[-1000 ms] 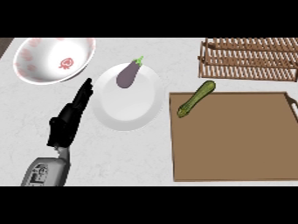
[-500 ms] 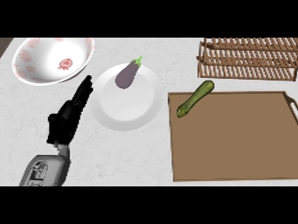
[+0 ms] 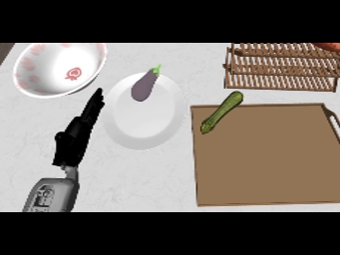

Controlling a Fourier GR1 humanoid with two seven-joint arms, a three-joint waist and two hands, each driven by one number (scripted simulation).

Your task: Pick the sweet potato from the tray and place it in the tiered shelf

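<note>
Sweet potato (image 3: 333, 46) sits up on the tiered shelf (image 3: 290, 69) at far right, and we catch only an orange sliver of it. We see the left hand (image 3: 78, 134) over the counter (image 3: 25, 124), fingers straight, holding nothing, just beside the white plate (image 3: 139, 127) (eggplant (image 3: 144, 85) on it). Green zucchini (image 3: 223, 112) lies across the top-left rim of the tray (image 3: 275, 164).

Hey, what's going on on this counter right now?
Nothing is being handled. The left robot hand is open, fingers straight, just left of the white plate, which holds an eggplant. The tray carries only a green zucchini, lying across its top left edge. An orange thing, likely the sweet potato, sits on the tiered shelf.
</note>
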